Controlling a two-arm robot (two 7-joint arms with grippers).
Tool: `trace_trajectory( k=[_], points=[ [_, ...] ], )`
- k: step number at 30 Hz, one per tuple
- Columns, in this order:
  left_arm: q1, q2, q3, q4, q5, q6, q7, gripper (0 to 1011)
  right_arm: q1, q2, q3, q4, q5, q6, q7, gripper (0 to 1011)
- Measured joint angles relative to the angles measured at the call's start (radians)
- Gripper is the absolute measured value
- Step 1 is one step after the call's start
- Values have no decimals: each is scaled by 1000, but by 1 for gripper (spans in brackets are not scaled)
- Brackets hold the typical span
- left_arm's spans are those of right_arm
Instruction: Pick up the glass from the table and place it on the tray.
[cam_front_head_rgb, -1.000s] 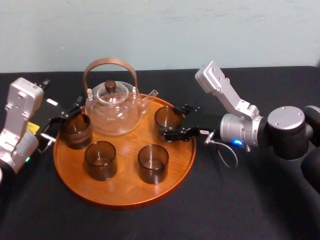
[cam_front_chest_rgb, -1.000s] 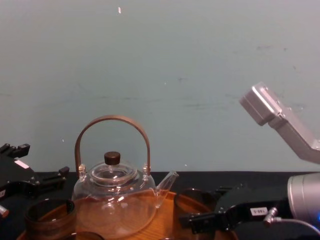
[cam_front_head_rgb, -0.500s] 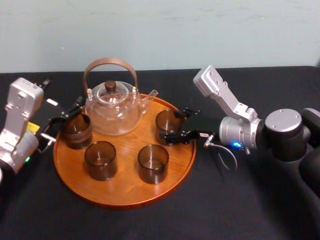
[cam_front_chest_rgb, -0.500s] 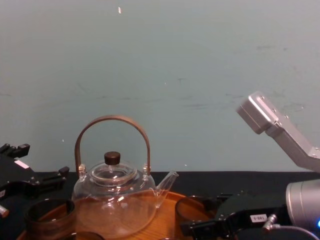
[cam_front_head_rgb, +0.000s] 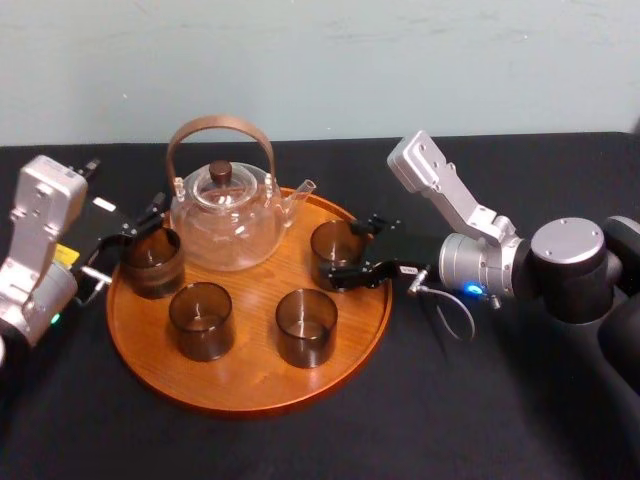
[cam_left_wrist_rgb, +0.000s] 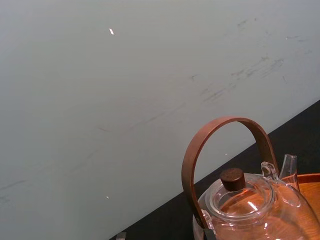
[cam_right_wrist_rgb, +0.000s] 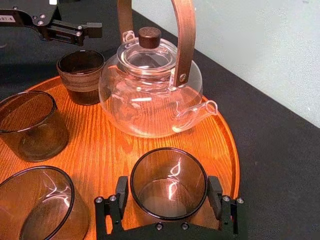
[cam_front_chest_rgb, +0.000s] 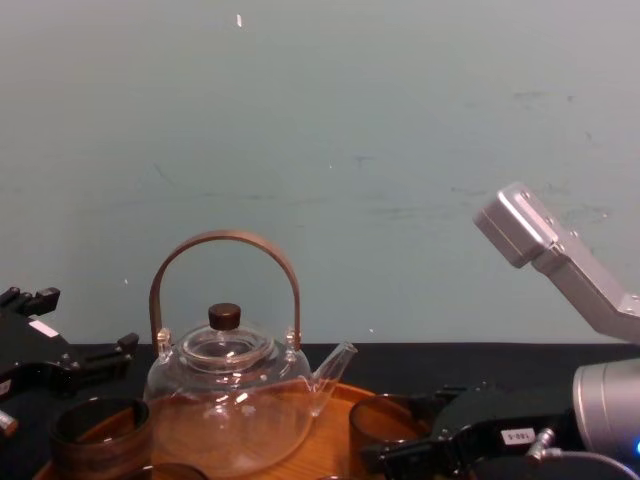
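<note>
1. Black cloth surface (cam_front_head_rgb: 480, 400), pale wall (cam_front_head_rgb: 400, 60) behind. Head view: tray (cam_front_head_rgb: 240, 385) carries the teapot (cam_front_head_rgb: 225, 215) and four glasses. The task glass (cam_front_head_rgb: 333, 238) stands on the tray's right part, just beside the spout (cam_front_head_rgb: 300, 190). Right tool (cam_front_head_rgb: 352, 248) reaches in from the right, jaws open around the glass, one each side. Three other glasses (cam_front_head_rgb: 201, 320) stand apart from it. Left tool (cam_front_head_rgb: 135, 228) sits at the tray's left edge by one of them; its jaws are open and empty.
2. Left wrist view: teapot handle and lid against the wall.
3. Right wrist view: glass base down on the wood, near the rim. Fingers (cam_right_wrist_rgb: 121, 197) stand open by opposite walls.
4. Chest view: right tool low, at tray level, glass in it, spout tip close by.
5. Judgement: placement looks done, release too. Risks:
   - pulling back with a jaw touching would drag the glass over the low rim and tip it;
   - uneven retreat would shove it sideways into the spout;
   - lifting out at an angle could catch its lip.
</note>
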Motion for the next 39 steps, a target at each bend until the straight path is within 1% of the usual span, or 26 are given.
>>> trace_trajectory(
  k=[1,2,24,32,33,35,36,39],
  points=[
    [0,0,0,0,0,0,0,1001,0,0,0,0,0,0,0,998],
    [0,0,0,0,0,0,0,1001,0,0,0,0,0,0,0,1002],
    [0,0,0,0,0,0,0,1001,-2,3,2,-6,6,0,4,1002],
    [0,0,0,0,0,0,0,1001,-45,61,35,-87,39,7,24,1002],
    [0,0,0,0,0,0,0,1001,-55,75,42,-104,46,6,27,1002],
    [0,0,0,0,0,0,0,1001,-65,89,48,-122,53,5,28,1002],
    [0,0,0,0,0,0,0,1001,-76,103,56,-141,61,3,31,1002],
    [0,0,0,0,0,0,0,1001,-92,124,68,-167,73,-4,33,1002]
  ],
)
